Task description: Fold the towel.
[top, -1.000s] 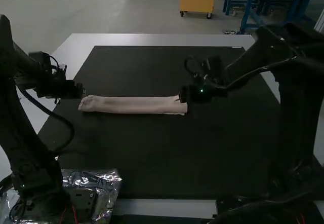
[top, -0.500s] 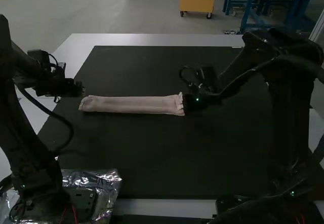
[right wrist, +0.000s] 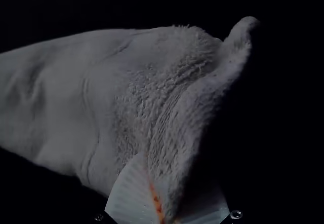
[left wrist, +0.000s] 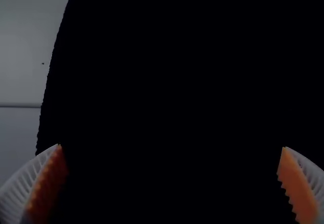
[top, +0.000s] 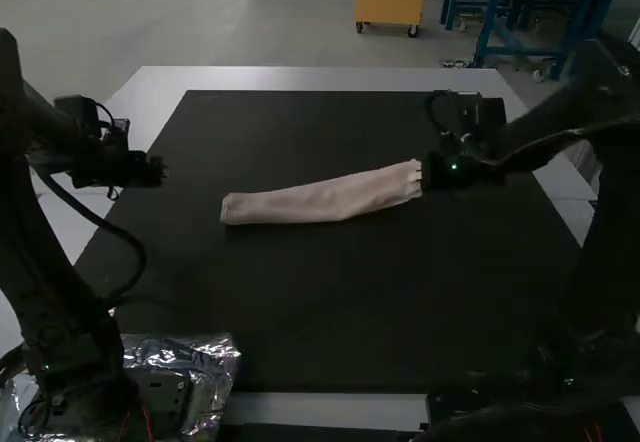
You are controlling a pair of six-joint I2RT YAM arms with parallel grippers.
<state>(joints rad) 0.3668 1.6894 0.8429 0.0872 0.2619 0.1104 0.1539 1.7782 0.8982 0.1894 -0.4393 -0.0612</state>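
1. Presently: towel (top: 310, 201), one, narrow folded strip over black mat (top: 300, 302), free end toward ten o'clock, held end toward two.
2. Right end effector (top: 422, 175): closed on towel's end.
3. Left end effector (left wrist: 171, 148): spread wide, empty, ten o'clock.
4. Step, apparently: repositioning strip; next, lower flat, then fold crosswise.

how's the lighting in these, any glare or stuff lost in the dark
high view: dim overall, but the towel stands out pale and the foil has bright glints; left wrist view: mat sinks to near-solid black, orange pads catch some light; right wrist view: towel dimly lit, nap and creases readable against black
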